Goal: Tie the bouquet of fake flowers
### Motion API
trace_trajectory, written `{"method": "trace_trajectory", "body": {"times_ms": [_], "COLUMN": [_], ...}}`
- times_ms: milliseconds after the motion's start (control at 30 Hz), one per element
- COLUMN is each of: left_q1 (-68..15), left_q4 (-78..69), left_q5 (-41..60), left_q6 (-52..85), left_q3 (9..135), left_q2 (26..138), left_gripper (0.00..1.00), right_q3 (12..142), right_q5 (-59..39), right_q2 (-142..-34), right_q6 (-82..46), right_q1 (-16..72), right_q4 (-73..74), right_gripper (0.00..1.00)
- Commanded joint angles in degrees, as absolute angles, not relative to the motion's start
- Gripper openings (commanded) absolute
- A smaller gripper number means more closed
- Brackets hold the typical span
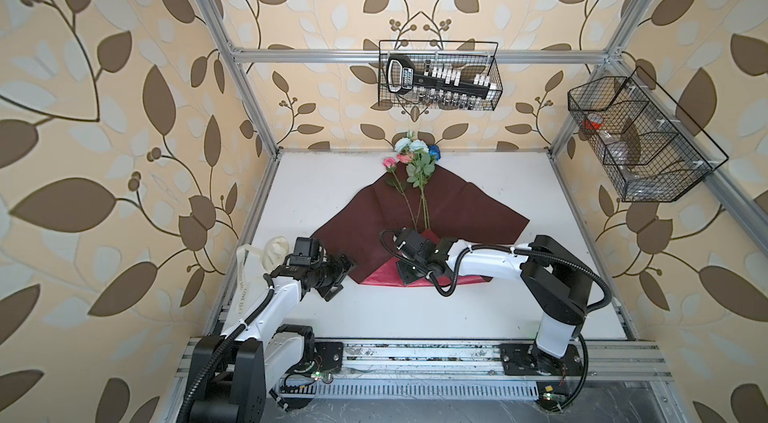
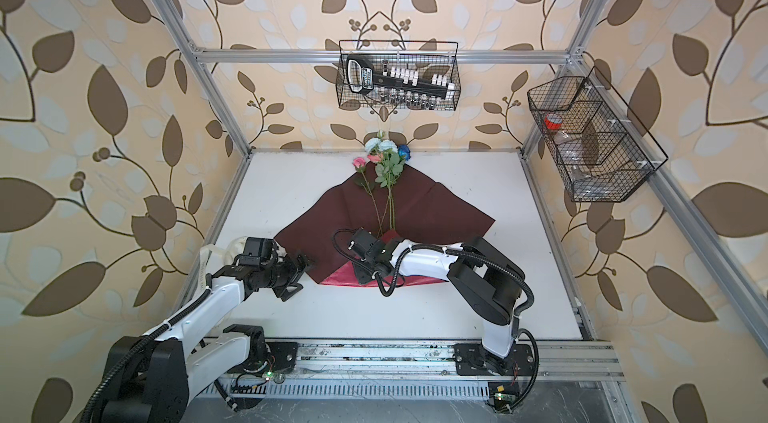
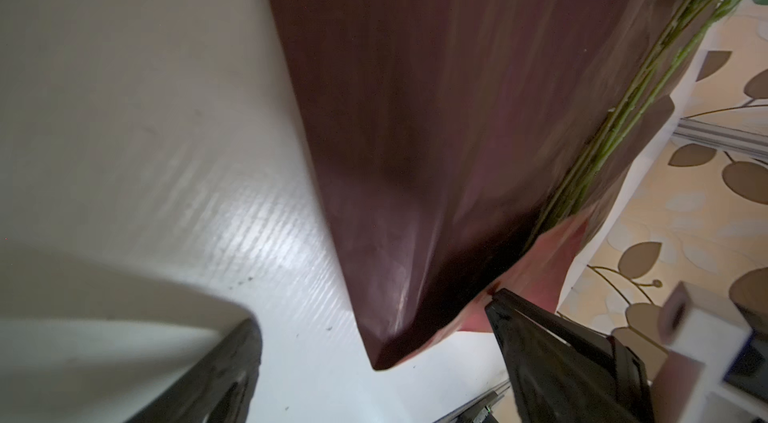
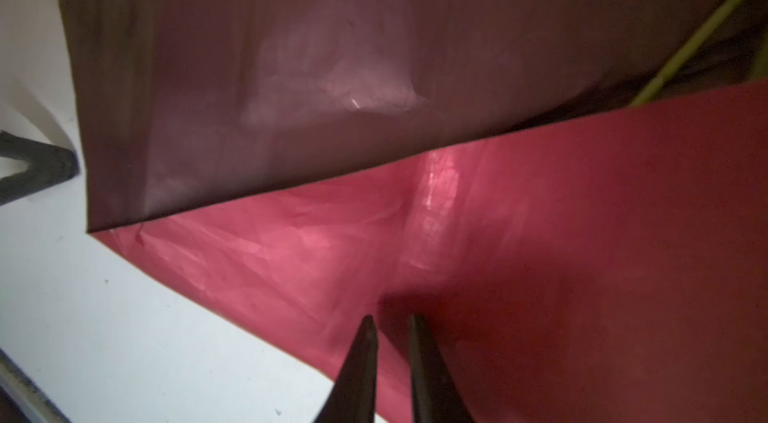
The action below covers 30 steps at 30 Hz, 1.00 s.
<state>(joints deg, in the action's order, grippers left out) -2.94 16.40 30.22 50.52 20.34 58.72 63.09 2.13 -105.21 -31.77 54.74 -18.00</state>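
The bouquet of fake flowers [image 1: 417,167] [image 2: 388,167] lies on a dark red wrapping sheet [image 1: 469,209] [image 2: 436,209], blooms toward the back wall. Its green stems [image 3: 648,84] run down to the sheet's near end. That end is folded over as a bright red flap [image 4: 582,234] [image 1: 382,275]. My left gripper [image 1: 343,277] [image 2: 300,277] [image 3: 374,317] stands wide open around the sheet's near-left corner, touching nothing. My right gripper [image 1: 409,273] [image 2: 363,273] [image 4: 390,319] points down at the flap, open by a narrow slit, and a crease in the flap runs up to its tips.
A cream printed ribbon [image 1: 243,275] [image 2: 232,248] lies bunched at the table's left edge behind the left arm. A wire basket of tools [image 1: 438,76] hangs on the back wall and another wire basket [image 1: 640,138] hangs on the right. An aluminium rail [image 1: 415,354] borders the front.
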Motion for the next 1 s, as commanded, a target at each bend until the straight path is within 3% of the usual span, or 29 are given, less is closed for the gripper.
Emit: {"method": "trace_trajectory", "body": {"times_ms": [0, 433, 633, 967], "left_q1": [-4.72, -9.75, -13.43, -14.22], "left_q4": [10.47, -7.13, -15.46, -11.27], "left_q5": [31.23, 23.92, 20.08, 9.92], "left_q6": [54.54, 54.67, 55.63, 50.85], "left_q3": [17.10, 16.19, 15.49, 17.55], "left_q2": [60.21, 63.33, 61.36, 53.39], "left_gripper": [0.86, 0.62, 0.62, 0.63], "right_q3": [63.64, 60.75, 60.64, 60.40], "right_q5": [1.46, -1.39, -2.01, -3.39], "right_q2": [-105.89, -105.06, -104.81, -104.07], "right_q6": [-32.15, -33.72, -33.81, -34.04], "right_q1": [54.94, 53.62, 52.84, 52.25], "right_q4": [-17.67, -15.12, -14.77, -13.82], "right_gripper": [0.18, 0.17, 0.17, 0.17]}}
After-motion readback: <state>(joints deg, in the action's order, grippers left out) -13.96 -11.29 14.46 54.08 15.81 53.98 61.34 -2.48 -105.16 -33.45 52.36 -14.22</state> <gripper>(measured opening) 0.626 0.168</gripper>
